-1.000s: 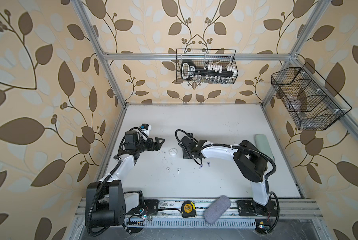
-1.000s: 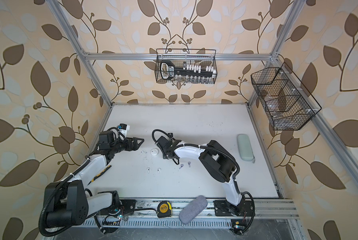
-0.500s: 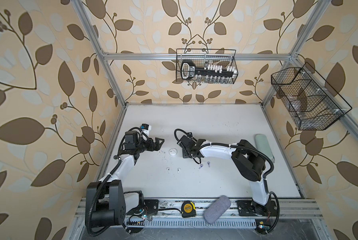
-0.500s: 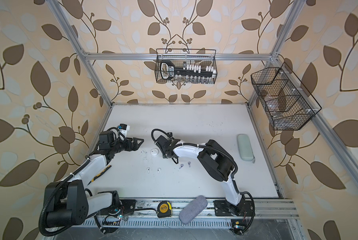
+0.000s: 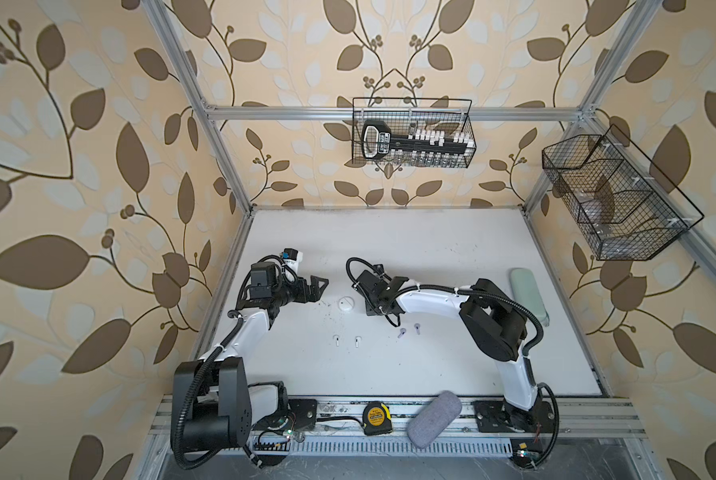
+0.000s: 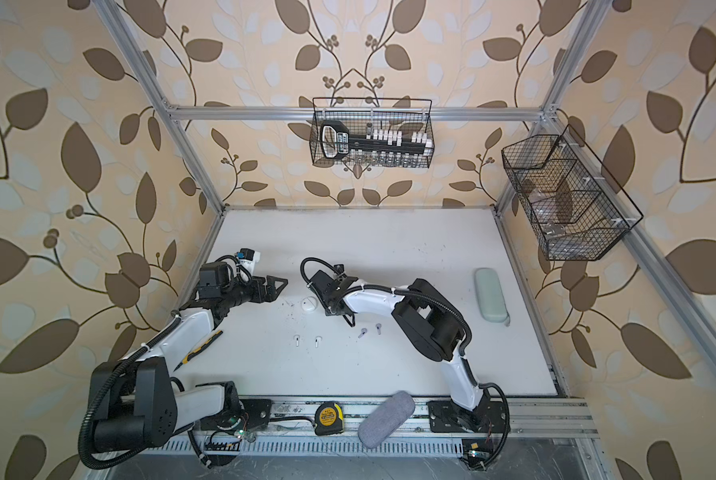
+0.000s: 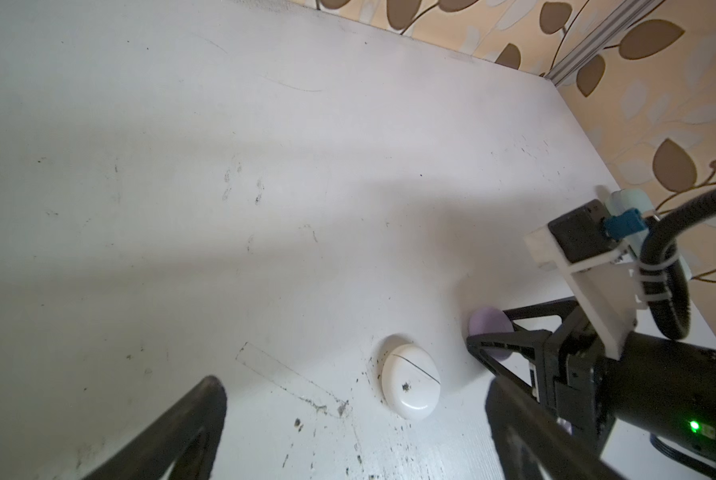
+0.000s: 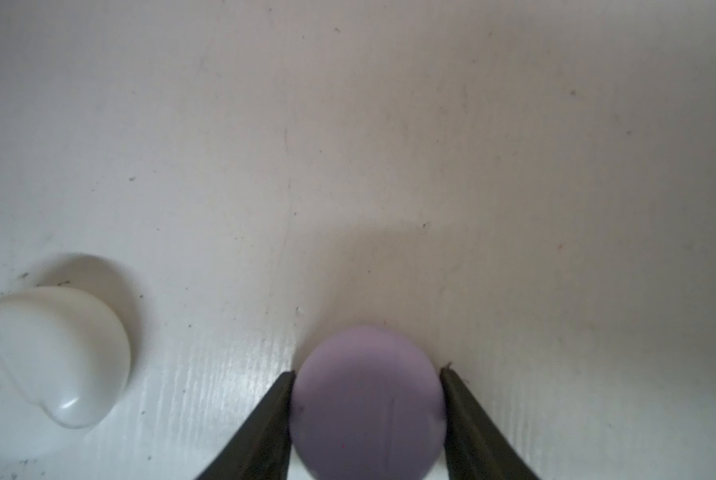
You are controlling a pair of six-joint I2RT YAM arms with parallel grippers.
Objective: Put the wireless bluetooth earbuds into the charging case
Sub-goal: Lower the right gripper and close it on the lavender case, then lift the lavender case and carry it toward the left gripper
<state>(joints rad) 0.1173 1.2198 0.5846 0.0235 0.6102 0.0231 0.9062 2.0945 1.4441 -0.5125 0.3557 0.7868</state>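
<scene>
**benchrat:** What's changing on your right side? Something's moving over there.

**yam_fan:** Yep, your right tool (image 8: 367, 372) is squeezing in. A second back it was standing wider. Now its tips are pressing both flanks of the lavender case (image 8: 366, 411), so you're pinching that puck. It's sitting on the bench (image 5: 431, 249) just beside the white case (image 5: 345, 304), on the side the right arm (image 5: 431, 297) is reaching in from. The arm's also creeping a touch closer to the white case.

**benchrat:** And the left?

**yam_fan:** Not budging. Your left tool (image 7: 352, 390) is hanging spread wide, gripping nothing, near the white case on its opposite side.

**benchrat:** So what's that meaning for the buds?

**yam_fan:** Nothing's going in yet. The two white earbuds (image 5: 336, 340) are lying loose near the white case, toward the bench's front edge from it. The two lavender earbuds (image 5: 402, 332) are lying further from it, past the lavender case. I'm guessing you're securing the lavender case first. Both lids are looking closed to me, so you're probably heading for an opening step before any bud goes in. That puck's looking round and smooth, so it may be trying to slip.
</scene>
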